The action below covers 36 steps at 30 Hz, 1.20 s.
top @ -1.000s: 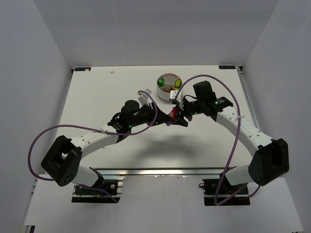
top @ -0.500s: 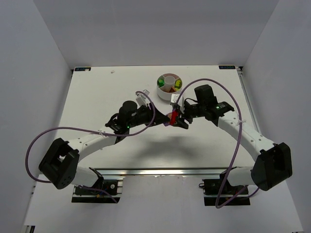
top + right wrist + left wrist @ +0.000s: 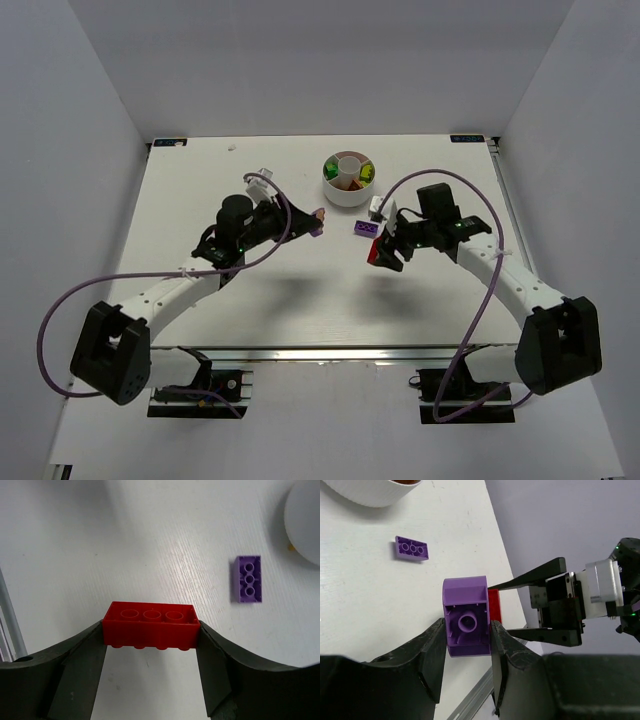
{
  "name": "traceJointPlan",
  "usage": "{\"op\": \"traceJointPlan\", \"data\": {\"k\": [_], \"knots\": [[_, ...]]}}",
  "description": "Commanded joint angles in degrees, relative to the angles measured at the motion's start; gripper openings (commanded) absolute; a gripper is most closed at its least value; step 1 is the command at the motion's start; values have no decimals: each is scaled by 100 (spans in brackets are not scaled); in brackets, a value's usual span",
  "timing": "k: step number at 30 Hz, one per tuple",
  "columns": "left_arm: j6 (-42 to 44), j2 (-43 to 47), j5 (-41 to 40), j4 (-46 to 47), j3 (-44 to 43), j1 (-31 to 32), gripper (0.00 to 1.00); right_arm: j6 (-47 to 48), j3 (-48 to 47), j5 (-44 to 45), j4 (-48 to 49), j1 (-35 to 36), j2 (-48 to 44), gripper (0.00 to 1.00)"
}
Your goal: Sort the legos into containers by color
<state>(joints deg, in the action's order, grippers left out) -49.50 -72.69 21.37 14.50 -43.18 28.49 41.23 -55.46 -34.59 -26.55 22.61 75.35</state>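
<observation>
The carrying step is judged to be in hand. A chunky purple brick [image 3: 466, 616] is clamped between the fingers of the left hand [image 3: 314, 213], its hollow underside turned toward the wrist camera. A long red brick [image 3: 150, 625] is pinched endwise by the right hand [image 3: 379, 252], with its underside tubes facing up in the right wrist view. Both bricks appear to be held clear of the counter [image 3: 200, 190].

In the top view the white dish [image 3: 333, 192] stands at 12 o'clock on the counter. The left hand is placed at about 7 o'clock from it, the right hand at about 5 o'clock and somewhat farther off. A flat purple brick [image 3: 362, 229] lies loose on the counter between the two hands, just beside the right one. Green, yellow-green and orange pieces can be made out in the wedges, though which wedge is meant for purple or red cannot be told.

For the next move, each held brick must be brought over the rim to its own wedge before the fingers are parted. The approaches are best taken in turn, since little room is left around so small a dish. The loose flat brick is not yet sorted.
</observation>
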Motion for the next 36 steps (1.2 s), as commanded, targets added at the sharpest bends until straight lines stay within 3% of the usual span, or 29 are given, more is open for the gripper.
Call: {"op": "traceJointPlan", "data": {"k": [1,6,10,11,17,18,22,27,36], "knots": [[308,-201,-53,-509,-550,-54,2,-580,-218,92,299,-300,40,0],[361,-649,-334,-1499,-1209,-63,3,-1065,-956,881,177,-486,602,0],[624,-1230,-484,-2688,-2158,-63,2,-907,-2545,1401,-973,-486,1847,0],[643,-1300,-467,-2794,-2273,-63,2,-915,-3227,1498,-1158,-494,2034,0],[634,-1415,-449,-2821,-2511,-63,2,-951,-5077,2349,-1625,-477,3238,0],[643,-1432,-449,-2882,-2529,-63,2,-907,-5776,2499,-1782,-477,3449,0],[660,-1494,-475,-2971,-2590,-63,3,-810,-6844,3045,-2285,-477,4320,0],[625,-1485,-440,-2918,-2529,-63,3,-477,-6521,3396,-1802,-424,4339,0],[537,-1249,-458,-2786,-2187,-63,3,69,-6802,3661,-1810,-407,4734,0]]}}
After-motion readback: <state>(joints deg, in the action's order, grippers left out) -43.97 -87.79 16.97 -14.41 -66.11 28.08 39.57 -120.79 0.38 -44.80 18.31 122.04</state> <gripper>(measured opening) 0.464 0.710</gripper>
